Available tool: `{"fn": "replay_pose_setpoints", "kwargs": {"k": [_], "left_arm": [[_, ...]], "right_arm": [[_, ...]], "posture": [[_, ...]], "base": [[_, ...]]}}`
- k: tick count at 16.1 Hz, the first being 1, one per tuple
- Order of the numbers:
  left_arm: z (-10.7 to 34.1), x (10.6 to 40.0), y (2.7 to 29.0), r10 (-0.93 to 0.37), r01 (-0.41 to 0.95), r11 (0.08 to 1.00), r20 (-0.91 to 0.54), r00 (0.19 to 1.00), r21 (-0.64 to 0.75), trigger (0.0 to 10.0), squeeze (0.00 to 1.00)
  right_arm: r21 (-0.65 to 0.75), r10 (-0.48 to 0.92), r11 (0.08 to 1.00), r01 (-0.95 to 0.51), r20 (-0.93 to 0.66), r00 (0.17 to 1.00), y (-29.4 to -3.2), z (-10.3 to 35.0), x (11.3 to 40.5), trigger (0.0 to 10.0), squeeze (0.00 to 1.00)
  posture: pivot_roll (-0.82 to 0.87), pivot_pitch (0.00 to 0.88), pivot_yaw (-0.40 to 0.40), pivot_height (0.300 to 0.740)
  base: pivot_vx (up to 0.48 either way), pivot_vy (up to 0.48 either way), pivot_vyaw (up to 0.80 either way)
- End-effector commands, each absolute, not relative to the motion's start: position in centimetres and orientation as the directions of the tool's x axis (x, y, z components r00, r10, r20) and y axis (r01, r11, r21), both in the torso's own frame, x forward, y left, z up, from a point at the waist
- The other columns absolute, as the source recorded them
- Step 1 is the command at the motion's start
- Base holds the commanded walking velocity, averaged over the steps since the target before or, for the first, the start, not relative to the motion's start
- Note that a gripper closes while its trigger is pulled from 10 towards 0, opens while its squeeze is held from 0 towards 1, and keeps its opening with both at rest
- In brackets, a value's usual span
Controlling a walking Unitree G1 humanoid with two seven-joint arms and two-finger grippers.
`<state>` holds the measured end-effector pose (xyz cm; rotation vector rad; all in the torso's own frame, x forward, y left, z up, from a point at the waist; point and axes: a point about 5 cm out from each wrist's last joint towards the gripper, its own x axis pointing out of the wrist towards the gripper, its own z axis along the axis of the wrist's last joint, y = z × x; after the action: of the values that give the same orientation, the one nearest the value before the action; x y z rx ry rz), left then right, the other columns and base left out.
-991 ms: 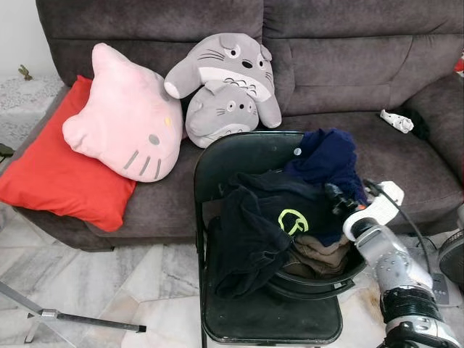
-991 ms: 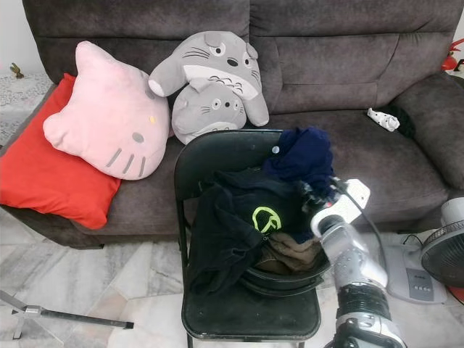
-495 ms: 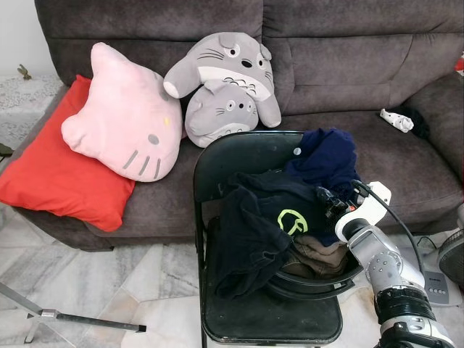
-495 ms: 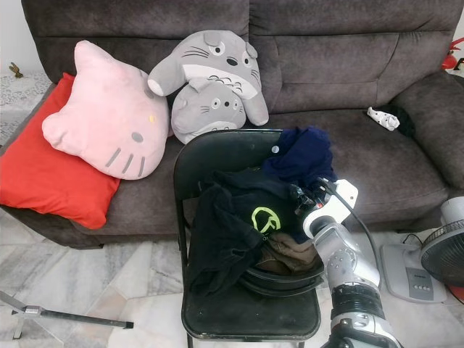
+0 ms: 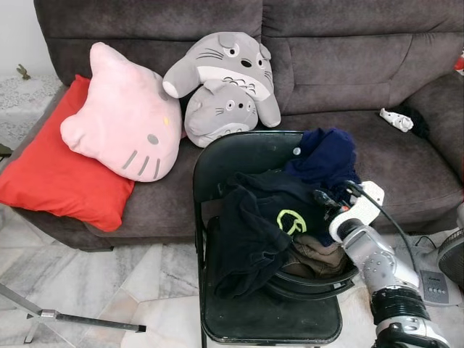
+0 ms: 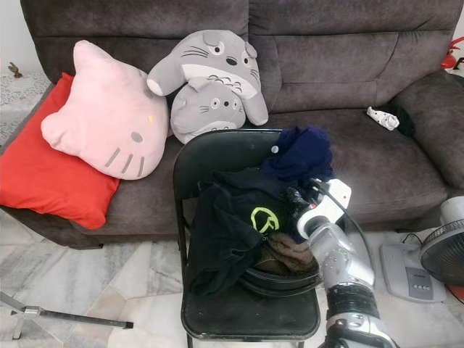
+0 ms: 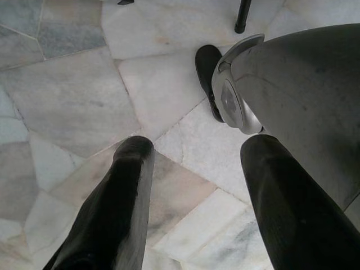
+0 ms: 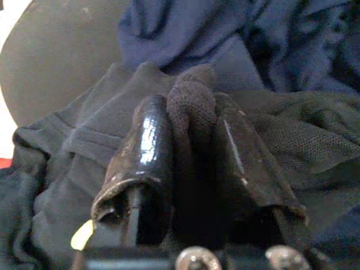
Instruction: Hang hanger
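Note:
A black folding chair stands before the sofa and carries a dark round basket heaped with clothes. A black garment with a green logo spills over the basket's left side, and a navy garment is draped on the chair back. My right gripper is at the top of the heap, between the two garments. In the right wrist view the gripper is shut on a fold of the black garment. My left gripper hangs open above the marble floor.
A grey sofa holds a pink cat cushion, a red cushion, two grey plush toys and a small white thing. A fan stands at the right. A metal stand leg lies on the floor at the left.
My right gripper has moved left from the basket's right rim into the heap of clothes, up to the black garment.

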<state>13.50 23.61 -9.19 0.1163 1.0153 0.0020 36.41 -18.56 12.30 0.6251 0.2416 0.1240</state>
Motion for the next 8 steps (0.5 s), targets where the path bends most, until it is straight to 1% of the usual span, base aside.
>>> {"fn": "replay_pose_setpoints", "kwargs": {"k": [1,3,6,8], "left_arm": [[-9.6,12.1,23.9,0.062,0.065,0.992,-0.871,0.487,0.107,10.0,0.0],[-9.6,12.2,23.9,0.064,0.064,0.992,-0.87,0.488,0.109,10.0,0.0],[-9.6,12.2,23.8,0.065,0.064,0.992,-0.87,0.489,0.109,10.0,0.0],[-9.6,12.2,23.8,0.065,0.062,0.992,-0.869,0.49,0.109,10.0,0.0]], "right_arm": [[0.577,0.207,0.814,-0.071,-0.173,0.963,-17.9,12.6,36.3,0.0,0.0],[0.555,0.254,0.821,-0.132,-0.148,0.956,-16.7,12.9,35.8,0.0,0.0],[0.547,0.264,0.824,-0.145,-0.144,0.954,-16.1,12.8,35.3,0.0,0.0],[0.512,0.287,0.84,-0.18,-0.137,0.948,-15.4,13.0,34.5,0.0,0.0]], "posture": [[-0.08,0.201,0.012,0.74],[-0.08,0.199,0.01,0.74],[-0.08,0.193,0.007,0.74],[-0.08,0.191,0.004,0.74]], "base": [[0.0,0.0,0.0],[0.0,0.0,0.0],[0.0,0.0,0.0],[0.0,0.0,0.0]]}}
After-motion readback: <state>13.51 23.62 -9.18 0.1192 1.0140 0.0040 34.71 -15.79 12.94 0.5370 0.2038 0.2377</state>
